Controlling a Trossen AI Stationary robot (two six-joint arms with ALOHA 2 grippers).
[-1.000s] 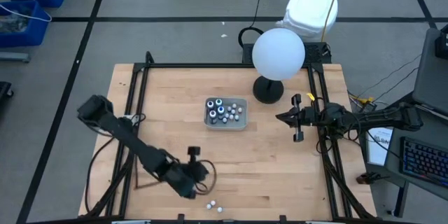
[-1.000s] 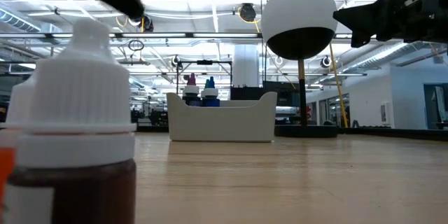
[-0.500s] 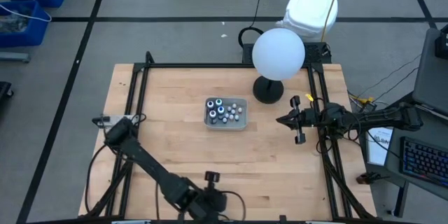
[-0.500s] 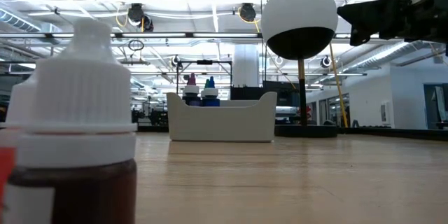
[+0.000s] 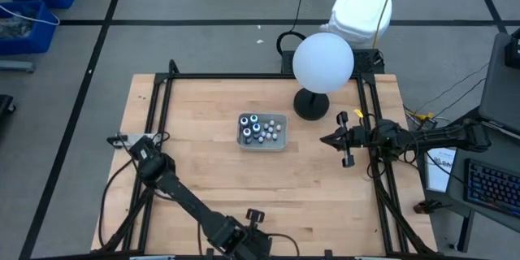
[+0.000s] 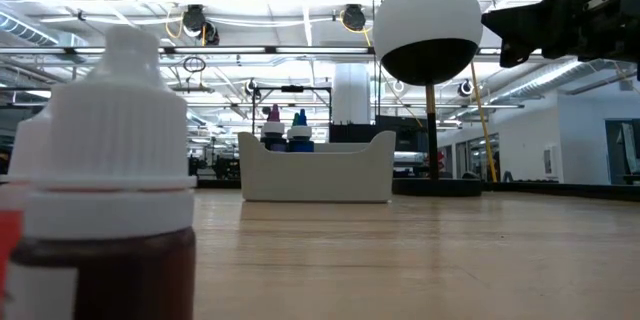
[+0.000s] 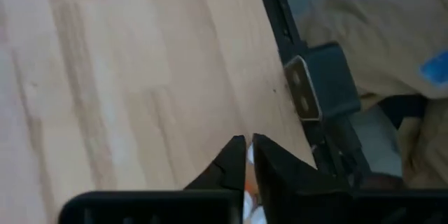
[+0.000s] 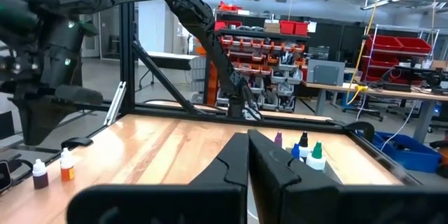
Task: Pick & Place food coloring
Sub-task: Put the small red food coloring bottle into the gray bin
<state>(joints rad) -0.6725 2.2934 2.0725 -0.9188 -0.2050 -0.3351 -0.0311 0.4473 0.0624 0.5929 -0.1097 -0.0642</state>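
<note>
Left wrist view: left gripper point(image 7: 247, 155) at the surface's point(image 5: 195, 154) near edge, fingers nearly closed above loose food coloring bottles point(image 7: 248, 182). Risk: toppling one. Right gripper point(image 5: 344, 139) closed, right edge.

Near bottle point(image 6: 105, 190) — white ribbed cap, dark brown liquid; tray point(image 6: 315, 168) white.

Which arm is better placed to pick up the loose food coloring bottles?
Left. The left gripper is beside the loose bottles at the front edge; the right gripper waits at the right edge.
</note>
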